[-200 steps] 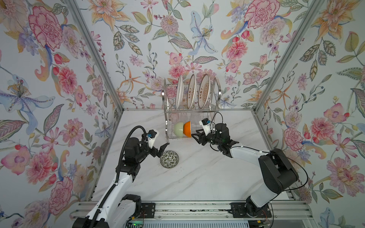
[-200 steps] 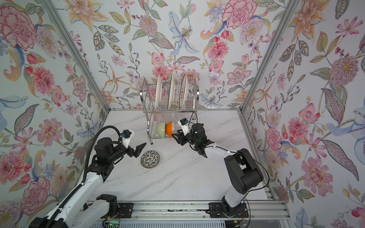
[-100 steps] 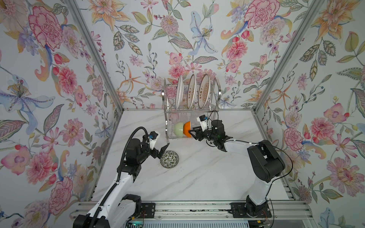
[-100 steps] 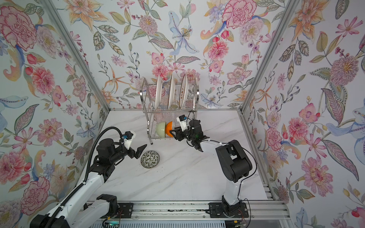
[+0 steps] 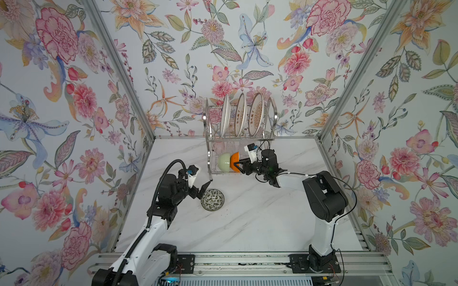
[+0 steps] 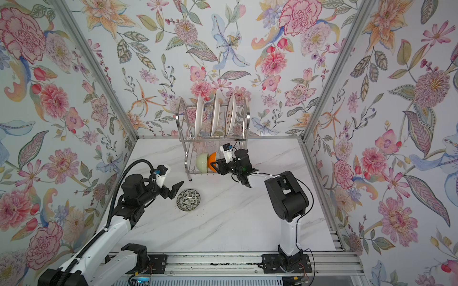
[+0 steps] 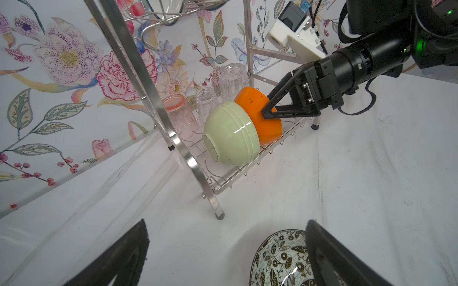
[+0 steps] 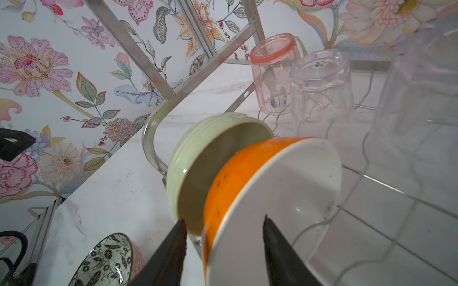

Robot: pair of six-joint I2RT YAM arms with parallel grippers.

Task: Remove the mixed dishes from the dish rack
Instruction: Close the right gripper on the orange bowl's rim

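With the jaws of our right gripper (image 8: 224, 218) spread astride the rim of the glossy orange bowl (image 8: 247, 173) — on edge in the lower tier of the silver wire dish rack (image 8: 148, 128) — we should pinch squarely, then draw it off the pale green bowl (image 8: 178, 153), our left gripper (image 7: 226, 221) gaping empty.

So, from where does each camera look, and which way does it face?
Both top views: high above the front edge, looking down toward the floral back wall; both arms, left pincer and right pincer show.
Left wrist: low, front-left of the dish rack, facing its lower tier and the right pincer; its own fingertips show.
Right wrist: behind the right pincer, facing the orange bowl; its fingertips straddle the rim.
Shared: both wrist views show the green bowl and the orange one.
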